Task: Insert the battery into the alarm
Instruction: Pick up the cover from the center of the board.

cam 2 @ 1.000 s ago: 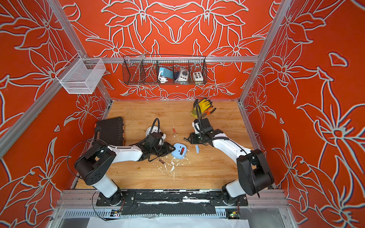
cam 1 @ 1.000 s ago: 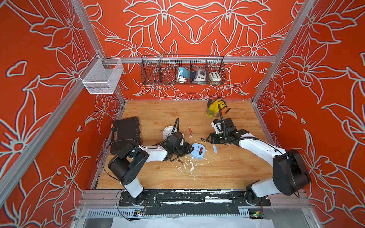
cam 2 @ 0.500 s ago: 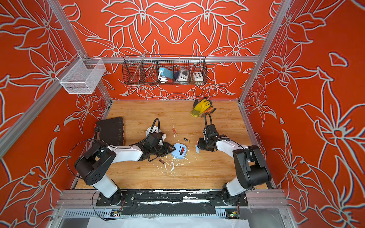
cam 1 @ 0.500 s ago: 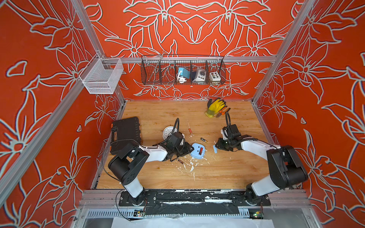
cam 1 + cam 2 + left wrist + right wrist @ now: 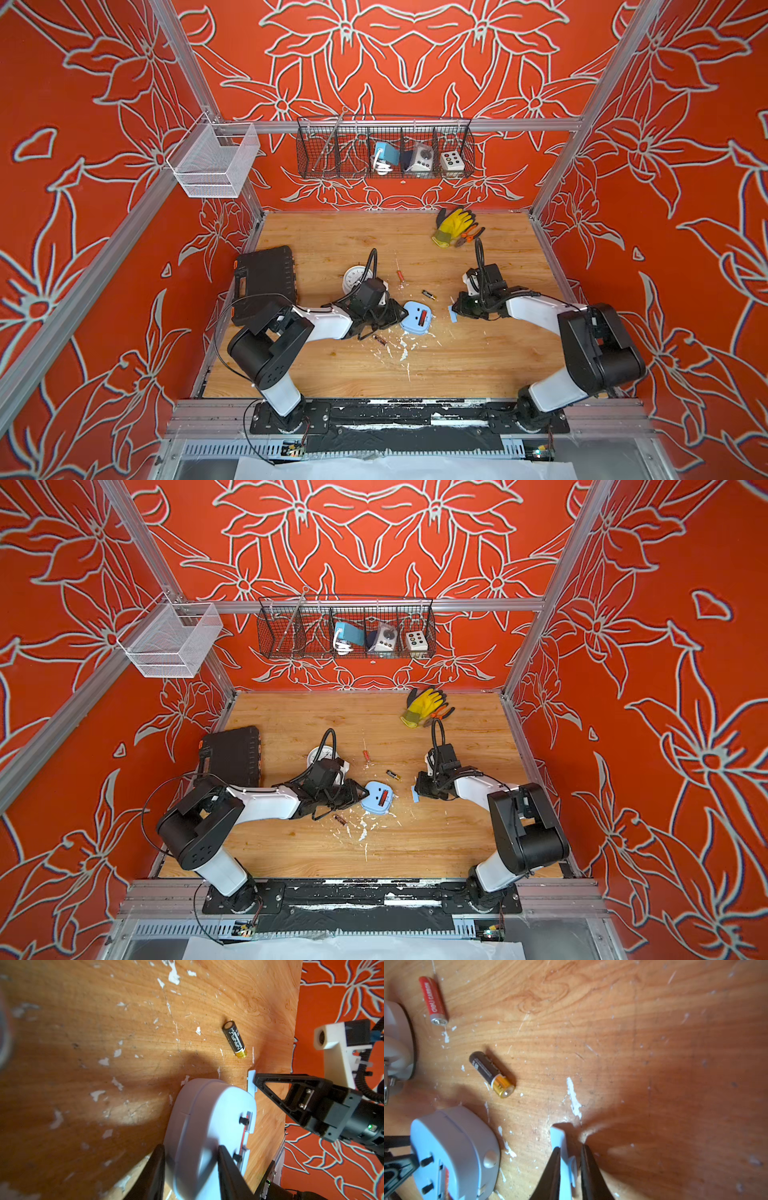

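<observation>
Left gripper (image 5: 190, 1152) is clamped on the blue alarm (image 5: 417, 318), back side up. Behind the alarm, a red battery (image 5: 433, 999) reads "deli CARBON". The black-gold battery (image 5: 234, 1042) reads "NANFU" and lies loose on the table (image 5: 415, 374) just behind-right of the alarm, clear of both claws. Right of the alarm, the right gripper (image 5: 570, 1147) has its jaws close around a blue cover (image 5: 558, 1138); firm grip unclear.

White links (image 5: 328, 322), black joints (image 5: 598, 357), looped black cables (image 5: 478, 257), black triangular fingers (image 5: 291, 1078).
</observation>
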Available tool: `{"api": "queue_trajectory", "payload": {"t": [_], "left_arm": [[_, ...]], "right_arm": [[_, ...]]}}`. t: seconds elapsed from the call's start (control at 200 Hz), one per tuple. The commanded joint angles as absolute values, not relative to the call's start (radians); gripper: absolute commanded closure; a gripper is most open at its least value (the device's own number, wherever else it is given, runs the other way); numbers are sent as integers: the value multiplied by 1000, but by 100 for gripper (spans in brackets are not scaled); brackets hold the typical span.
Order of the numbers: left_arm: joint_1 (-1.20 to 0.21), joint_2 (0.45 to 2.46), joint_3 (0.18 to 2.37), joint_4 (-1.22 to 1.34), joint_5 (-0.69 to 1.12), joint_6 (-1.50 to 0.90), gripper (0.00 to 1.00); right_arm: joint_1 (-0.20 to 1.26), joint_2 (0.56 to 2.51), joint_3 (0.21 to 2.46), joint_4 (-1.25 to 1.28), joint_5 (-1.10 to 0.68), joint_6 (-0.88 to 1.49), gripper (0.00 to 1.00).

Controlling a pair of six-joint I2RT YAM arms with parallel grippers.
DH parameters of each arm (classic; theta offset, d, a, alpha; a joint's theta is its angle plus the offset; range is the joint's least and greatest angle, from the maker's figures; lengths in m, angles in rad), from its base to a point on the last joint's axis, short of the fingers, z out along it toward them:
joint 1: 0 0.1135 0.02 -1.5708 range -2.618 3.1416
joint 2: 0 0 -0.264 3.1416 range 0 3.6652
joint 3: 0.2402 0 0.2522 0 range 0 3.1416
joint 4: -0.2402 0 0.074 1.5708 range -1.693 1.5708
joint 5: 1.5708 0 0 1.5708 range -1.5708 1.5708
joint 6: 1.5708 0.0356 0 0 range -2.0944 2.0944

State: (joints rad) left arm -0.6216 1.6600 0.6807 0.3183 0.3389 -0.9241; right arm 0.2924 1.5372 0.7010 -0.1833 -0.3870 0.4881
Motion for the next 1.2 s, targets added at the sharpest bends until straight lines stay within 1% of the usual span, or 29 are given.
{"api": "queue_trajectory", "payload": {"t": [0.0, 0.155, 0.445, 0.701, 1.001, 1.196], "left_arm": [[-618, 1693, 661, 242, 333, -919, 64], [-619, 1698, 658, 251, 340, -922, 64], [-619, 1697, 660, 250, 338, -925, 64], [-618, 1694, 660, 255, 342, -934, 64], [-618, 1688, 648, 290, 370, -970, 65], [-619, 1691, 638, 348, 414, -1011, 64]], "right_arm": [[292, 1520, 658, -245, -393, 477, 79], [290, 1522, 651, -246, -403, 465, 81], [291, 1500, 664, -263, -416, 471, 92], [291, 1476, 657, -250, -444, 503, 98], [294, 1395, 656, -251, -463, 551, 99], [326, 1279, 592, -166, -417, 704, 100]]}}
